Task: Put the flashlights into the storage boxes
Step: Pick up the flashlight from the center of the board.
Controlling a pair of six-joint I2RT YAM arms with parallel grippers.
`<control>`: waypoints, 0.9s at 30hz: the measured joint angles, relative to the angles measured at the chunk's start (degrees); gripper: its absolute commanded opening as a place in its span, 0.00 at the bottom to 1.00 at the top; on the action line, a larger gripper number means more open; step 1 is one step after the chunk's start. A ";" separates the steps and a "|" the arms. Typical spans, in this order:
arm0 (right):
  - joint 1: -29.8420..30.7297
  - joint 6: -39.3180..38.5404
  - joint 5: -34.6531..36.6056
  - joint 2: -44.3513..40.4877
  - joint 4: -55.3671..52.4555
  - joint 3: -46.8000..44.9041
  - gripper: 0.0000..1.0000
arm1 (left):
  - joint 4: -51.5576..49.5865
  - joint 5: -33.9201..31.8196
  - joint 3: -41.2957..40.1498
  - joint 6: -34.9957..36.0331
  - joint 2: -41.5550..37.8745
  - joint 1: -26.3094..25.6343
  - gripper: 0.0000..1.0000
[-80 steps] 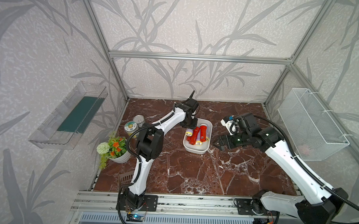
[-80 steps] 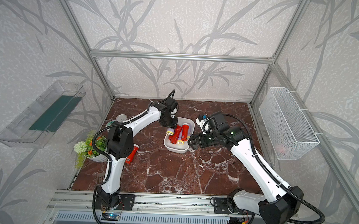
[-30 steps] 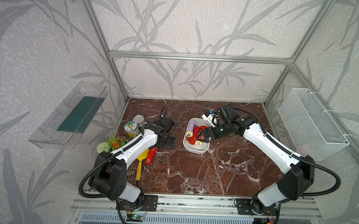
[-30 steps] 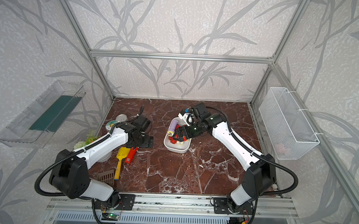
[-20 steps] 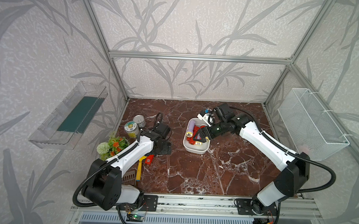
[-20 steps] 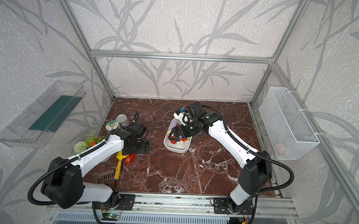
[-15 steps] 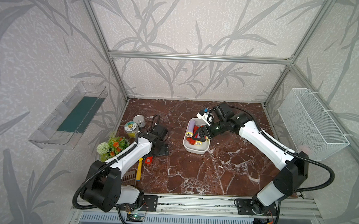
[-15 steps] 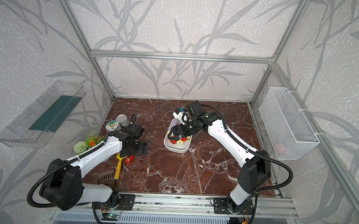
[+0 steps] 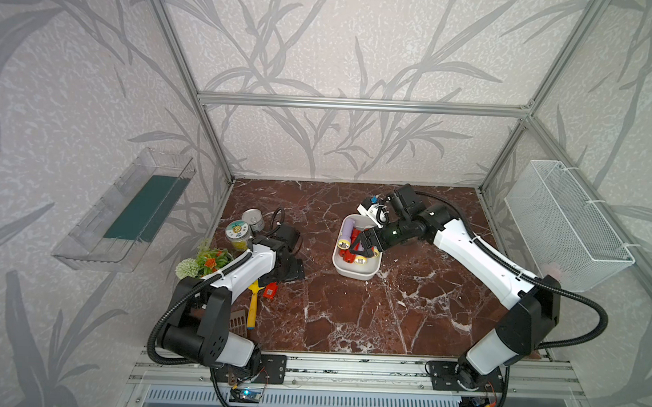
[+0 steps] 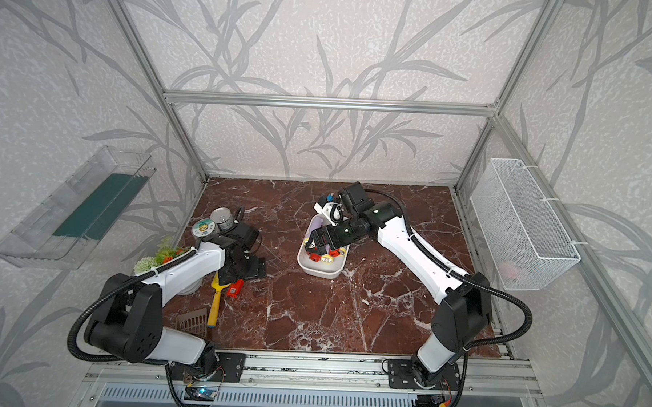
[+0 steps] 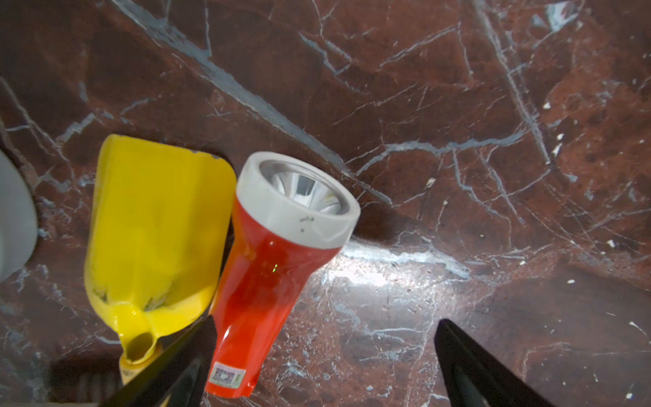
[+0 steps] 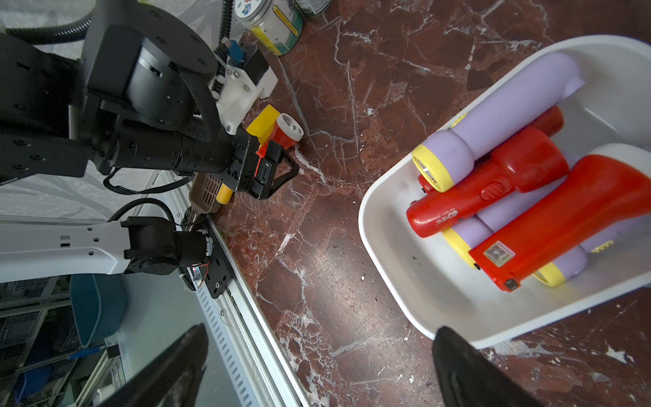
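The white storage box point(image 9: 351, 271) point(image 10: 319, 271) point(image 12: 387, 282) stands mid-table. It holds several flashlights, lavender ones point(image 12: 500, 123) point(image 9: 347, 232) and red ones point(image 12: 493, 183). My right gripper point(image 9: 364, 244) point(image 10: 319, 242) point(image 12: 320, 331) hovers open over the box with nothing between its fingers. One red flashlight point(image 9: 270, 291) point(image 10: 235, 287) point(image 11: 267, 267) lies on the marble to the left, white head toward the back. My left gripper point(image 9: 289, 271) point(image 10: 251, 267) point(image 11: 326, 324) is open low over it. Its tail end lies just inside one finger point(image 11: 197, 338).
A yellow-handled spatula point(image 9: 253, 303) point(image 11: 155, 218) lies against the loose flashlight. Two jars point(image 9: 238, 232) and a flower pot point(image 9: 201, 261) stand at the left edge. A clear wall bin point(image 9: 127, 211) hangs on the left wall and a wire basket point(image 9: 565, 226) on the right.
My left arm has left the box and come down over the loose red flashlight at the left. My right gripper has moved in over the box. The left has opened wide; the right has stayed open.
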 measured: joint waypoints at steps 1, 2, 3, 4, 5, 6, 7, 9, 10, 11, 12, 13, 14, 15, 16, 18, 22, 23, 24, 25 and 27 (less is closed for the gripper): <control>0.00 0.00 0.13 0.00 -0.04 0.00 0.99 | 0.07 0.00 0.00 0.26 0.37 0.02 0.98; 0.00 0.00 0.31 0.00 -0.04 0.00 0.99 | 0.11 -0.07 0.02 0.46 0.74 0.09 0.99; 0.00 0.00 0.46 0.00 -0.07 0.00 0.99 | 0.09 -0.02 0.17 0.55 1.09 0.20 0.98; 0.00 0.00 0.57 0.00 -0.11 0.00 0.99 | 0.15 0.04 0.28 0.61 1.40 0.24 0.98; 0.00 0.00 0.76 0.00 -0.15 0.00 0.99 | 0.09 0.13 0.52 0.79 1.84 0.28 0.97; 0.00 0.00 0.98 0.00 -0.20 0.00 0.99 | 0.13 0.31 0.76 0.87 2.25 0.28 0.97; 0.00 -0.02 1.07 0.00 -0.22 0.00 0.99 | 0.15 0.42 0.96 0.98 2.56 0.37 0.97; 0.00 0.00 1.44 -0.02 -0.26 0.00 0.99 | 0.17 0.74 1.27 1.11 2.89 0.39 0.97; 0.00 -0.02 1.51 -0.02 -0.28 -0.02 0.99 | 0.17 0.83 1.38 1.31 2.89 0.39 0.97; 0.00 0.00 1.66 -0.02 -0.28 -0.02 0.99 | 0.13 0.94 1.64 1.46 2.89 0.39 0.97; 0.04 0.00 1.84 -0.02 -0.33 -0.02 0.99 | 0.17 0.96 1.88 1.64 2.93 0.39 0.96; 0.07 0.00 1.95 -0.02 -0.33 -0.02 0.99 | 0.24 1.01 2.08 1.81 3.04 0.39 0.95; 0.09 0.00 2.01 -0.02 -0.39 -0.02 0.99 | 0.31 1.05 2.27 1.95 3.26 0.39 0.94; 0.11 0.00 2.08 -0.02 -0.44 -0.02 0.99 | 0.37 1.14 2.49 2.08 3.65 0.39 0.92; 0.13 0.00 2.12 -0.02 -0.46 -0.02 0.99 | 0.66 1.25 2.51 2.21 4.04 0.39 0.89; 0.15 0.00 2.34 -0.02 -0.48 -0.02 0.99 | 1.14 1.57 2.51 2.45 5.20 0.39 0.84; 0.15 0.00 2.56 -0.02 -0.66 -0.02 0.99 | 1.55 2.19 2.51 2.54 6.75 0.39 0.67; 0.15 0.00 2.62 -0.02 -0.76 -0.02 0.99 | 1.64 2.40 2.51 2.60 6.86 0.39 0.62; 0.15 0.00 2.78 -0.02 -0.92 -0.02 0.99 | 1.73 2.51 2.51 2.58 6.91 0.39 0.58; 0.15 0.00 2.91 -0.02 -1.07 -0.02 0.99 | 1.79 2.51 2.51 2.64 6.93 0.39 0.56; 0.15 -0.02 3.08 -0.02 -1.49 -0.02 0.99 | 1.88 2.69 2.51 2.80 6.95 0.39 0.55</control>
